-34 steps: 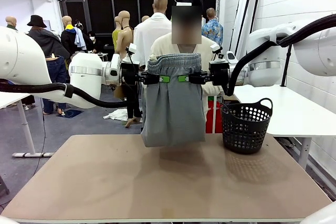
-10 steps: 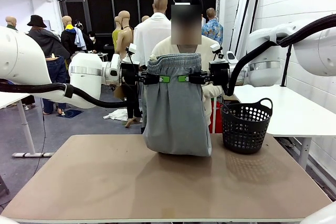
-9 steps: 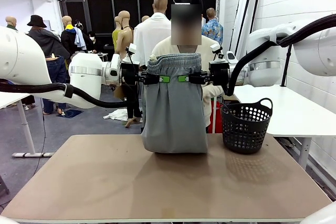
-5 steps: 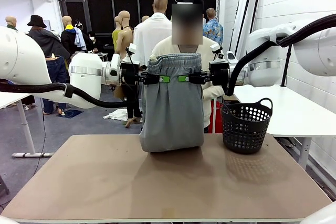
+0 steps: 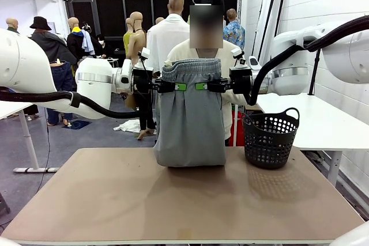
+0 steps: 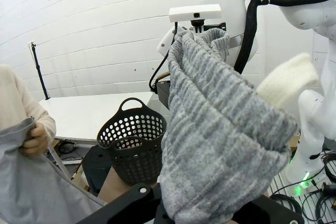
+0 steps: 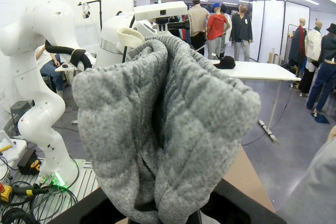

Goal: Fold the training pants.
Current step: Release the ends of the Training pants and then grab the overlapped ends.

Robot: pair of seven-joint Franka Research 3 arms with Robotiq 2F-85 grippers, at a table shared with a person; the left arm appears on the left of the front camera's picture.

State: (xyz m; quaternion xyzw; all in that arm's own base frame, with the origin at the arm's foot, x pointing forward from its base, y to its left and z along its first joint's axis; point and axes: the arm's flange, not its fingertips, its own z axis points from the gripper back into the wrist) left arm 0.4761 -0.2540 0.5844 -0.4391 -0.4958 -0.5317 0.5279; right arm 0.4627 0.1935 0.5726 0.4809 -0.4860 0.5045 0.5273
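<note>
Holding the training pants (image 5: 190,122) up in the air by the waistband (image 5: 191,68), with the left gripper (image 5: 177,86) clenched on the gathered elastic from one side and the right gripper (image 5: 200,86) clenched on it from the other, green pads bright against the grey. Hanging straight down from there as a soft, light grey jersey panel, ruched and puckered at the top, smoother below with a few long vertical creases. Ending in a rounded, doubled-over bottom edge right at the far rim of the brown table (image 5: 173,205); cannot tell whether touching the matte board or just clear of it. Standing just to the right of that hem: a black plastic basket (image 5: 270,139), round, punched all over with holes, loop handle up, narrower than the cloth.

Looking from the left wrist now: thick knit bunched into a fat roll over the jaws, fuzzy, heathered, ridged in crosswise bands. Off to the side there, a person's hand (image 6: 34,139) coming out of a cream sleeve (image 6: 10,103), closed on a flat sheet of the same grey cloth.

Looking from the right wrist: same story, elastic mounded into a lumpy grey hump with a deep crease down the middle, swallowing just the tips of the jaws.
</note>
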